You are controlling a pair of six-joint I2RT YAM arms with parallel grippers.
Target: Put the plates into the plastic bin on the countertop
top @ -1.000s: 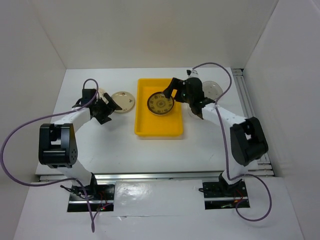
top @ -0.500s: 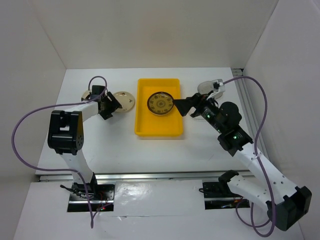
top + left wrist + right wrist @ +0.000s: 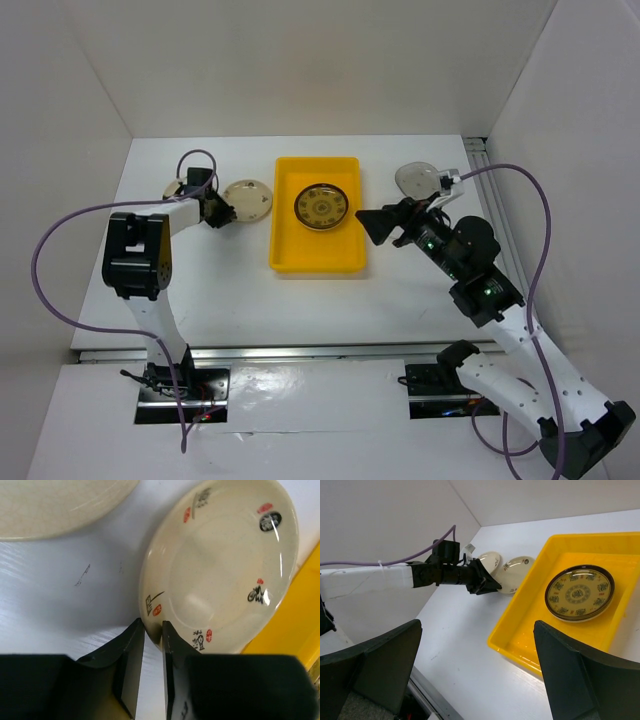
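Note:
A cream patterned plate (image 3: 247, 199) (image 3: 225, 565) lies on the white countertop (image 3: 230, 290) just left of the yellow plastic bin (image 3: 315, 255). My left gripper (image 3: 222, 212) (image 3: 152, 627) is shut on its near rim, one finger above and one below. A plain cream plate (image 3: 180, 188) (image 3: 55, 505) sits beside it, partly hidden by the arm. A brown-gold plate (image 3: 321, 206) (image 3: 579, 593) rests inside the bin (image 3: 555, 640). My right gripper (image 3: 385, 225) (image 3: 477, 680) hangs open and empty, raised to the right of the bin.
A clear glass plate (image 3: 418, 180) lies at the back right, behind the right arm. White walls close in the left, back and right. A metal rail (image 3: 300, 352) runs along the front edge, and another rail (image 3: 490, 190) lines the right side.
The left gripper has slid up to the patterned plate and shut on its rim. The right arm has drawn back from over the bin to the right and risen, still open.

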